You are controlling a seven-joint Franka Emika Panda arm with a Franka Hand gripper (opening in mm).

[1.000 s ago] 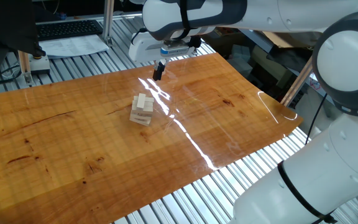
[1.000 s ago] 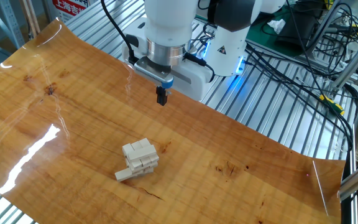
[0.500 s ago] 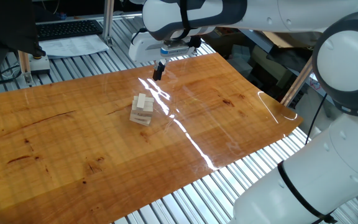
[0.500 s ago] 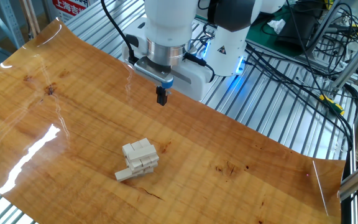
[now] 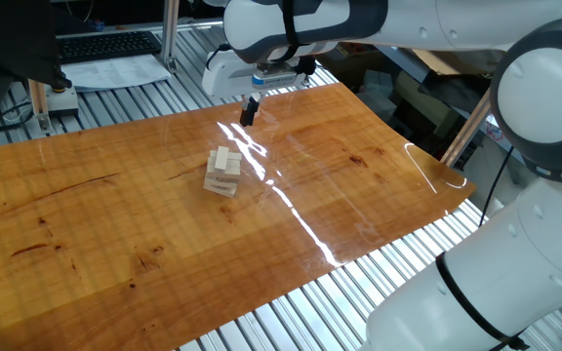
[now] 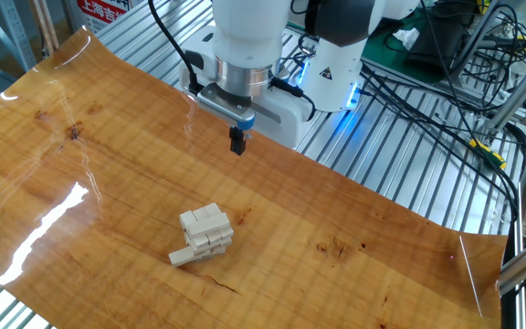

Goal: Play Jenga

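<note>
Above the wooden table [image 6: 354, 228], gripper [image 6: 237, 146] hangs with jaws pressed together, empty, at 1 o'clock from Jenga [image 6: 205, 232].

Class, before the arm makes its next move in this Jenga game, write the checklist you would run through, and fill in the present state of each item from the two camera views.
1. Jenga tower upright on the wooden table: ok, short and slightly uneven.
2. One block sticks out at the bottom layer, a possible target: ok.
3. Pincer apart from the tower, touching no block: ok, it hangs above the table nearer the arm's base.
4. Pincer holds nothing: ok, no block between its fingers.
5. Pincer wide enough to take a block: not ok, the fingers look shut together.
6. Whether the sticking-out block is loose: cannot tell.
</note>
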